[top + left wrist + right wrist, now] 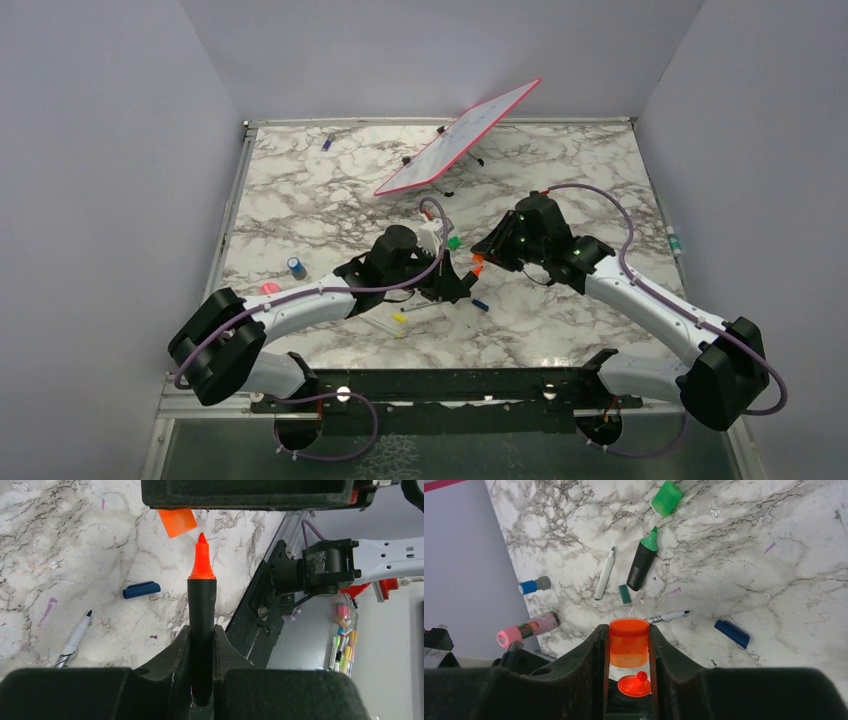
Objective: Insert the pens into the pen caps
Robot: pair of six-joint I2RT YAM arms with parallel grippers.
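Left pincer (pixel 202 632) clamped narrow on the orange highlighter (pixel 202 605), black barrel gripped between the jaws, orange tip pointing up and away from the wrist. Right pincer (pixel 629 639) clamped on the orange cap (pixel 629 645), which sits upright between its jaws. In the left wrist view the tip sits just short of the cap's lower edge, not inside it. In the right wrist view the tip shows right under the cap. Both are held off the worktop (pixel 330 190), about mid-table, with the arms meeting there.

Loose on the marble:
- green highlighter (pixel 642 560), uncapped, lying flat
- green cap (pixel 667 498), apart from it, past its tip
- thin white pen with green tip (pixel 604 573), just beside the green highlighter
- small dark green cap (pixel 624 594), near that highlighter's butt end
- thin white pen with dark tip (pixel 668 616), near the dark blue cap (pixel 732 633)
- blue-ended cylinder (pixel 534 585) and pink-ended tube (pixel 526 628), at the worktop's edge

Whiteboard (pixel 457 138) with a red frame stands tilted at the far side.
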